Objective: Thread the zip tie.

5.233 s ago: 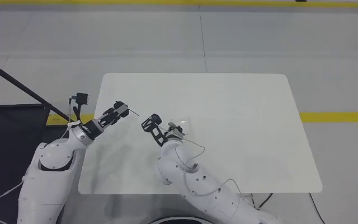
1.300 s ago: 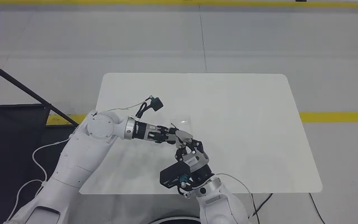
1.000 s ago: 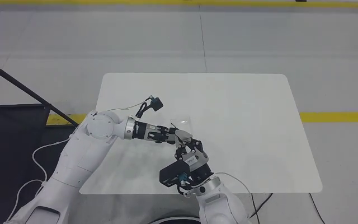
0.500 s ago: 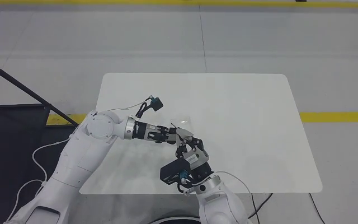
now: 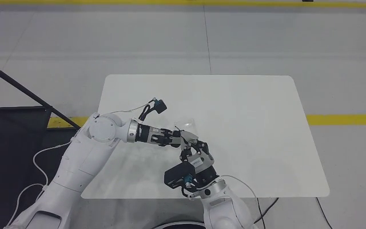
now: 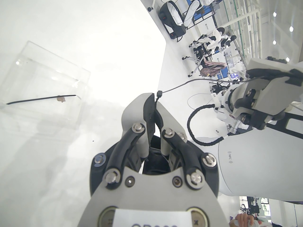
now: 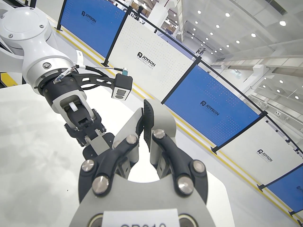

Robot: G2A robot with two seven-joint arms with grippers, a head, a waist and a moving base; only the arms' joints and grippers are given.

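Now both hands grip the zip tie (image 6: 159,93) above the table (image 5: 257,114), left hand (image 6: 153,103) shut on its head, right hand (image 7: 145,116) shut on its tail; best steer the tail squarely into the slot.

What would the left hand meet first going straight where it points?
Probably nothing near: ahead of the left hand, shut on the zip tie, lies bare table. The clear box and right hand sit off to either side.

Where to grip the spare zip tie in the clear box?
Mid-strap, from straight above. The spare zip tie appears to lie flat and thin inside the clear box, so pinch across its width; the walls likely block a side approach.
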